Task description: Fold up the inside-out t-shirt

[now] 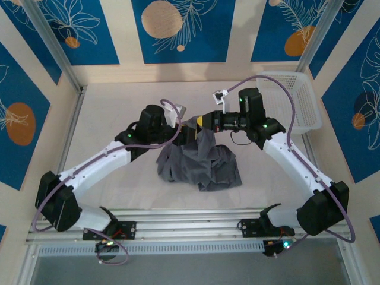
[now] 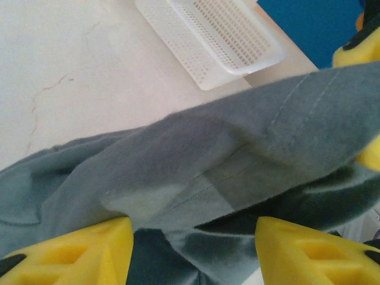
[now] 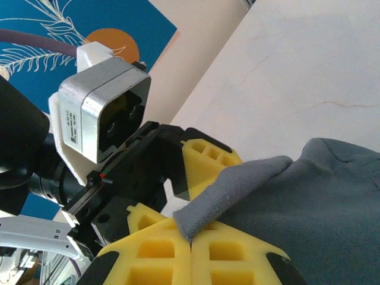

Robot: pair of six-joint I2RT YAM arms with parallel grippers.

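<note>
I see my right fingers (image 3: 228,255) clamped tight on the t-shirt (image 1: 202,169) edge, my left fingers (image 2: 89,252) parted with cloth across their gap, and the white basket (image 1: 300,107) well apart.

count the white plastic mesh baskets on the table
1. The white plastic mesh basket sits at the far right corner of the pale table, apart from the crumpled slate-grey cotton t-shirt. None looks hidden.

My white mesh basket (image 1: 295,102) sits at two o'clock on the pale table (image 1: 113,107); blue leaf-printed panels (image 1: 178,41) stand at twelve.
</note>
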